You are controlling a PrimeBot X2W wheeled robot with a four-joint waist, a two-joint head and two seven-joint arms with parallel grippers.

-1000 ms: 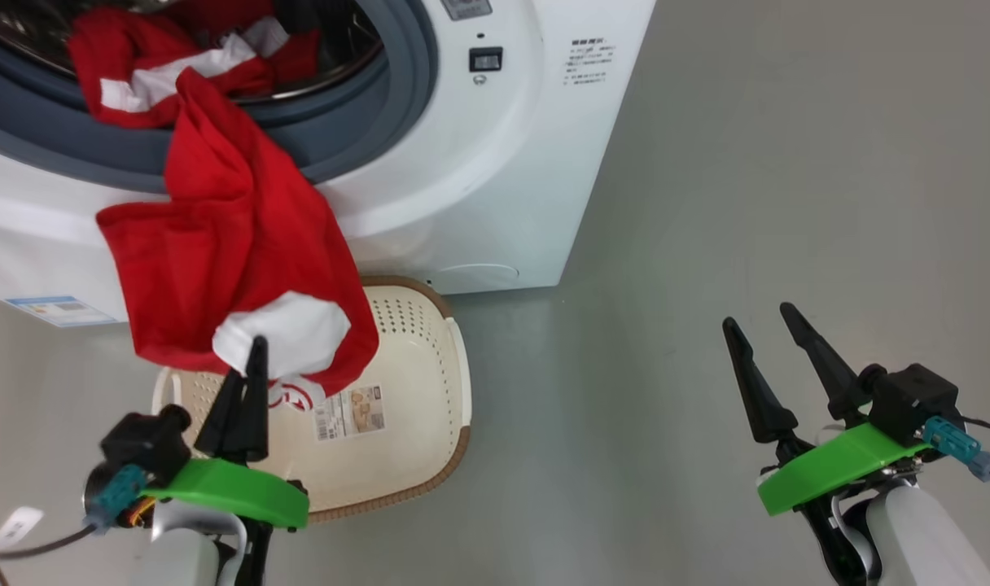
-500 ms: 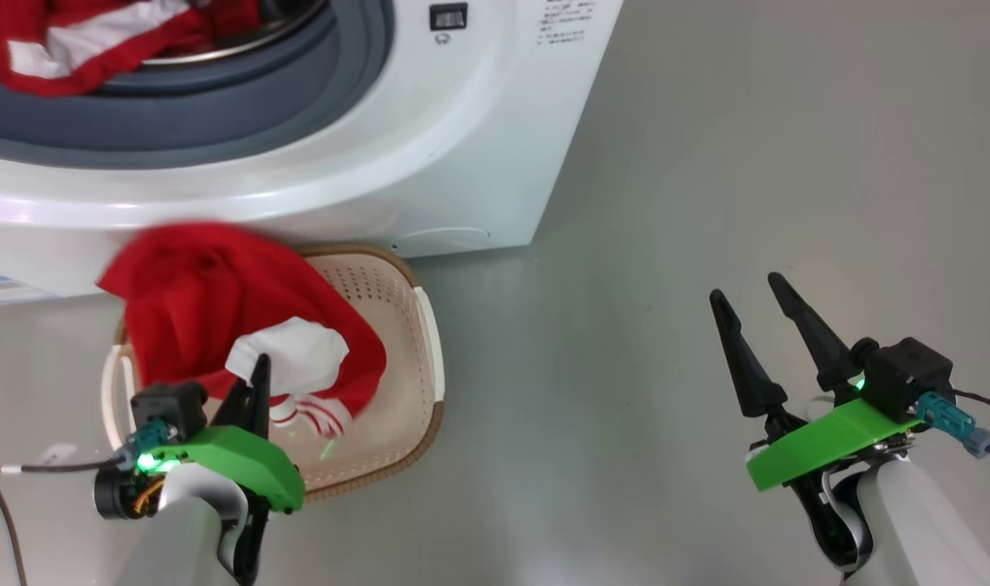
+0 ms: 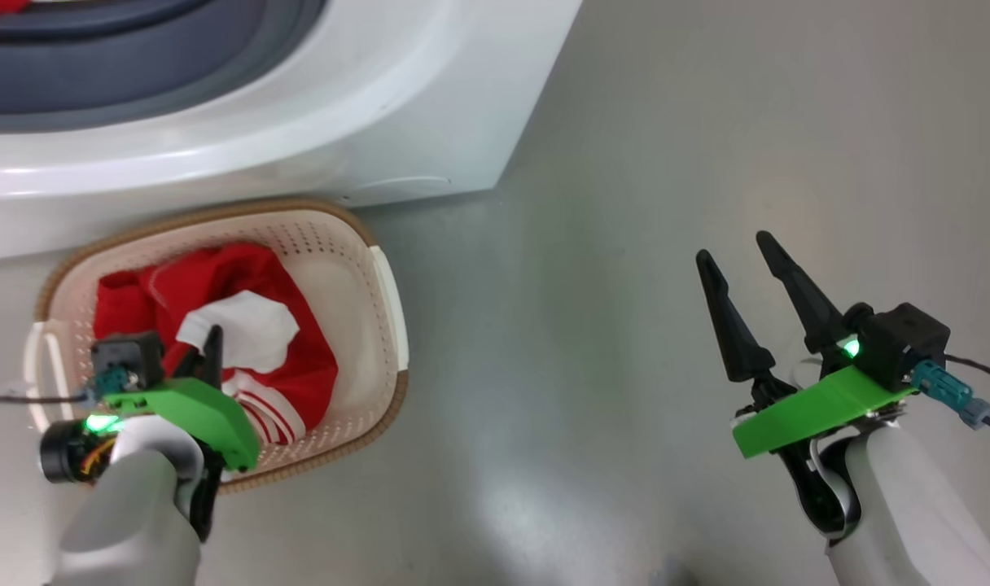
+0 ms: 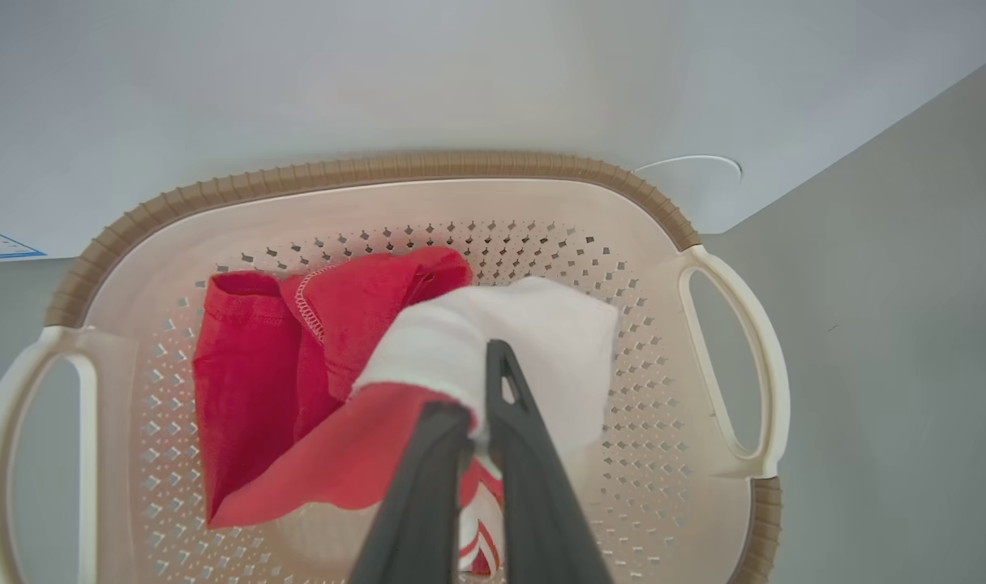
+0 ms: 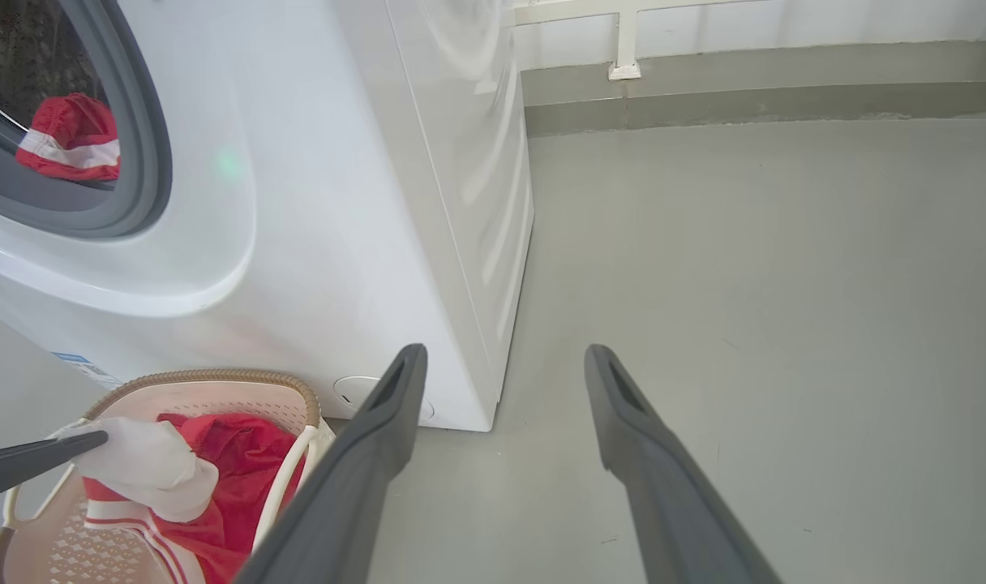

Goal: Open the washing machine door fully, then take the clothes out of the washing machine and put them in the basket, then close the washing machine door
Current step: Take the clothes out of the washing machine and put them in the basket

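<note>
Washer (image 3: 430, 106) at upper left of head view. Basket (image 3: 387, 285) stands just in front of its base, lower left. One red garment (image 5: 70, 146) sits at the drum mouth, upper left of right wrist view.

Left fingers (image 4: 533, 487) clenched on the white panel of the clothes (image 3: 300, 366), which lie bunched in the basket. Right fingers (image 3: 727, 325) spread wide, empty, lower right.

Floor (image 3: 625, 244) grey, smooth, glossy. Pale wall base (image 5: 704, 89) behind.

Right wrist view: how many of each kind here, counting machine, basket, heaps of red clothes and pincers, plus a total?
Washing machine: 1
Basket: 1
Red clothes: 2, basket heap, drum heap
Pincers: 2, right pincer open, left pincer shut on the basket heap
Total: 6
</note>
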